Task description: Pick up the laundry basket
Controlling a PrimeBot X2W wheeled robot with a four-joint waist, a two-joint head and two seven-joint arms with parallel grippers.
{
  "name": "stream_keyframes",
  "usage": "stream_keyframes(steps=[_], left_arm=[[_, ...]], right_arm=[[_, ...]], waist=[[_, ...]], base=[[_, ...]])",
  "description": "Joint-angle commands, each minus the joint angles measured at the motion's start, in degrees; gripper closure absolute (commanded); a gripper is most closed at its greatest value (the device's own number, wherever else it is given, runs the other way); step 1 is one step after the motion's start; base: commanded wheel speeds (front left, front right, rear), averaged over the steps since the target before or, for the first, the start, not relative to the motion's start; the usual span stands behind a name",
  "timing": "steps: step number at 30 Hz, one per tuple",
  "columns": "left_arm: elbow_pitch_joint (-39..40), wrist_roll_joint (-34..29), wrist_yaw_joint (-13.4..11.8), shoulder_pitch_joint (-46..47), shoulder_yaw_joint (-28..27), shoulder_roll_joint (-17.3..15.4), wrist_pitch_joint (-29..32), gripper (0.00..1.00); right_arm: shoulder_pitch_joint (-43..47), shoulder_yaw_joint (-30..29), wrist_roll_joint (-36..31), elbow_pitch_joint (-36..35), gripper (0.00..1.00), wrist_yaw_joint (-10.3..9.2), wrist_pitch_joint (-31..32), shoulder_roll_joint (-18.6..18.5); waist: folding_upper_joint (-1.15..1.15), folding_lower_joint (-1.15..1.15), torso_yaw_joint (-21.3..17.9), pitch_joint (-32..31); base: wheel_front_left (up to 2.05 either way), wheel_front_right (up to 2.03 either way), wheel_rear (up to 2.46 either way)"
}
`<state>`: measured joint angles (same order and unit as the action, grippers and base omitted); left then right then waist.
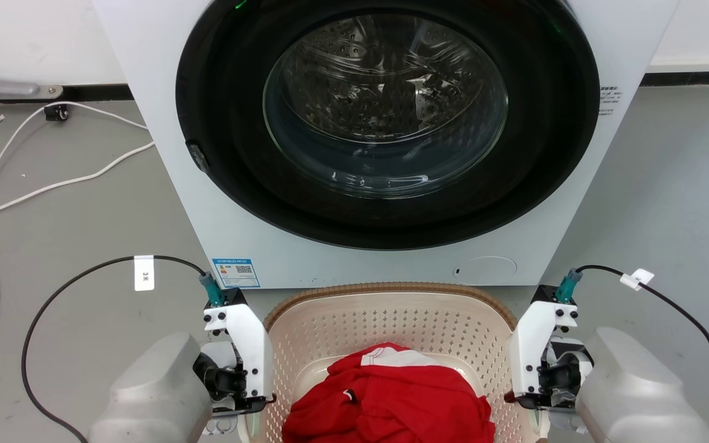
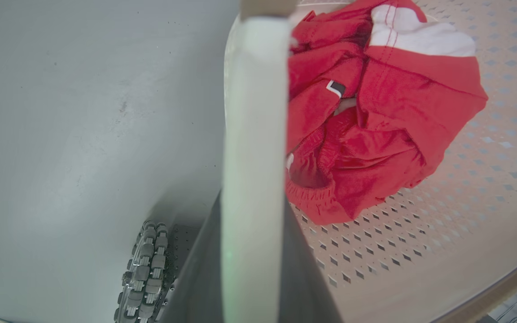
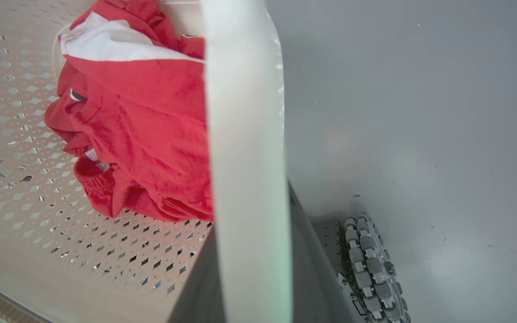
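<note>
**A:** Laundry basket [image 1: 391, 288], position?

**B:** Directly in front of the washing machine [image 1: 207, 215]. Its brown rim is close to the machine's base, under the round glass door [image 1: 385, 111]. I cannot tell whether its bottom rests on the floor [image 1: 71, 246].

**A:** Contents?

**B:** One crumpled red garment [image 1: 391, 394] with a white panel, lying on the perforated bottom.

**A:** Left tool [image 2: 253, 202]?

**B:** In front of the machine's lower left corner. In the left wrist view its two dark fingers [image 2: 200, 278] flank the basket's white left handle [image 2: 254, 112] and lie against both of its faces. Clamped on it.

**A:** Right tool [image 3: 250, 206]?

**B:** In front of the machine's lower right corner. Same picture in the right wrist view: a dark finger [image 3: 195, 291] on each side of the white right handle [image 3: 245, 112], pressed to it. Clamped as well.

**A:** The machine itself?

**B:** White front, door shut, steel drum visible through the glass. There is a blue label low on the front, left of centre.

**A:** Anything else on the ground?

**B:** A white cable [image 1: 53, 184] snakes over the floor left of the machine. A black cable [image 1: 53, 295] loops out from the left wrist, in front of the machine and to its left.
</note>
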<state>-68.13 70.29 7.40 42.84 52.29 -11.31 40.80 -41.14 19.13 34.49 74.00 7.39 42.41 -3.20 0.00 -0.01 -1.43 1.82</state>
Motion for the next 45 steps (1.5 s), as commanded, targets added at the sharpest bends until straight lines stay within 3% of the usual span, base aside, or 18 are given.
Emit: stream_keyframes(steps=[1,45], left_arm=[[0.2,0.4,0.2,-0.2,0.0,0.2,-0.1,1.0],[1.5,2.1,0.2,-0.9,2.1,0.1,-4.4,1.0]], right_arm=[[-0.4,-0.3,0.2,-0.3,1.0,0.18,-0.1,0.3],[0.1,-0.5,0.8,-0.2,1.0,0.23,-1.1,0.5]], waist=[[0.0,0.01,0.0,0.0],[0.0,0.01,-0.2,0.1]], base=[[0.0,0.0,0.0],[0.0,0.0,0.0]])
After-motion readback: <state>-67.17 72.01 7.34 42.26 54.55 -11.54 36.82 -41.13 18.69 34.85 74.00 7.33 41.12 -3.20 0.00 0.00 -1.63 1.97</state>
